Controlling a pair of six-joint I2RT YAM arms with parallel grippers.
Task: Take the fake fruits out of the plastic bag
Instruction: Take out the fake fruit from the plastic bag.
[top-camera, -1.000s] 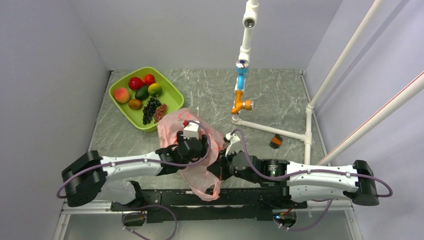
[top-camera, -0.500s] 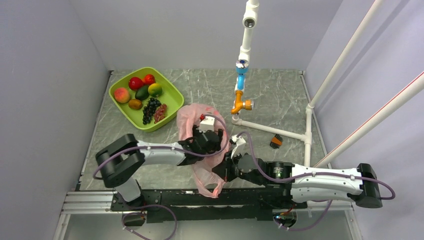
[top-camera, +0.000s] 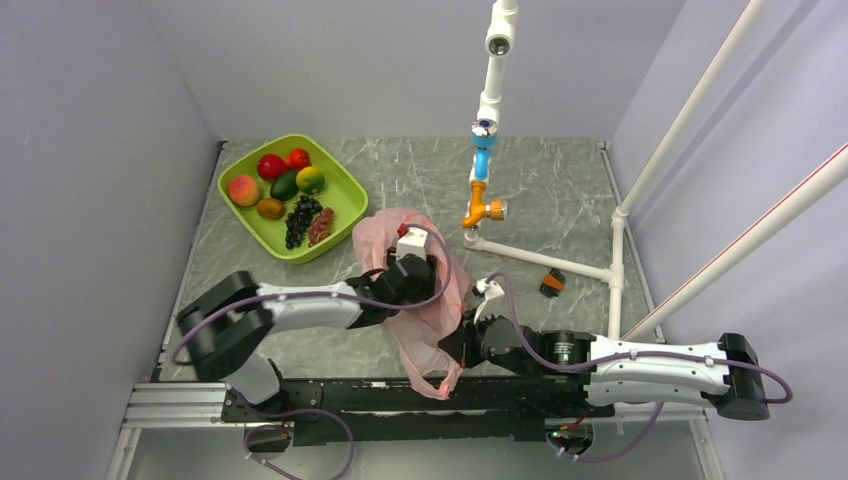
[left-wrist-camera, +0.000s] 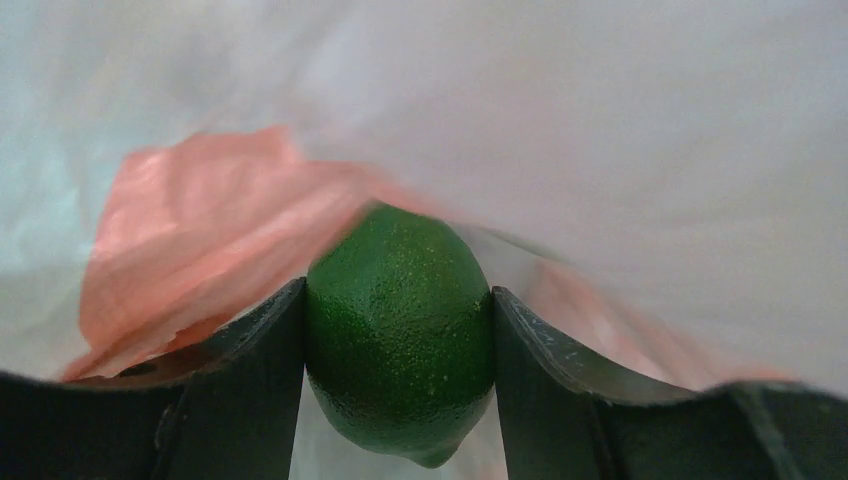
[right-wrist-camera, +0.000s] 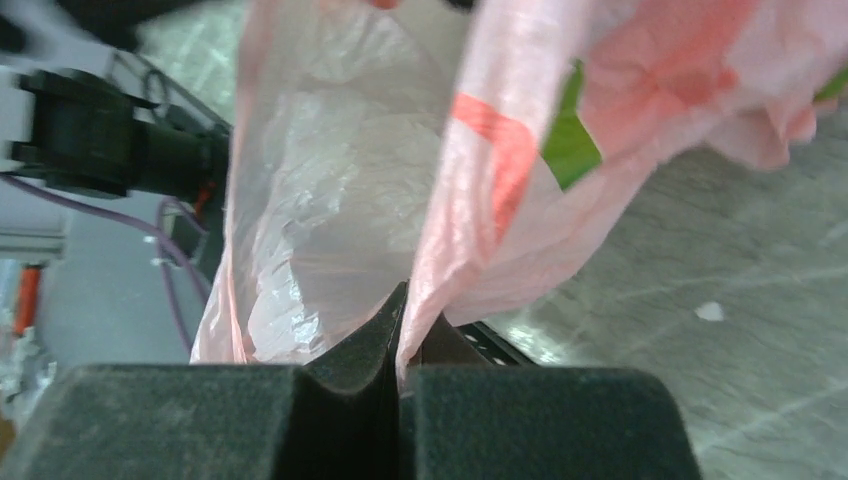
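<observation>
The left pincer (left-wrist-camera: 398, 345) is reaching into the bag (top-camera: 428, 322) and pinching a lime (left-wrist-camera: 398, 320). Its two dark fingers (left-wrist-camera: 250, 385) are pressing against the lime's sides at 9 and 3 o'clock. In the left wrist view, pink film (left-wrist-camera: 200, 240) is lying behind the lime at 10 o'clock and pale film is filling the rest of the view.

The right pincer (right-wrist-camera: 400, 325) is pressed together on a fold of the bag (right-wrist-camera: 330, 200), and the film is rising out of the closed tips toward 12 o'clock. A red print is showing on the film and the green tray behind it at 1 o'clock in that view.

From above, the bag is sitting near the middle of the tabletop (top-camera: 560, 190), at 5 o'clock from the tray (top-camera: 343, 203). It is draping from the left pincer (top-camera: 420, 272) toward 6 o'clock, with its low end hanging past the right pincer (top-camera: 452, 350) over the near rail.

In the tray a brown oval (top-camera: 270, 208) is lying at 7 o'clock and reddish grapes (top-camera: 320, 227) at 5 o'clock, touching dark grapes (top-camera: 300, 220). A peach (top-camera: 243, 189), red fruits (top-camera: 272, 165), an avocado (top-camera: 285, 185) and a yellow-green fruit (top-camera: 310, 179) are filling the far half.

A pipe frame (top-camera: 540, 262) is standing at 3 o'clock from the bag.
</observation>
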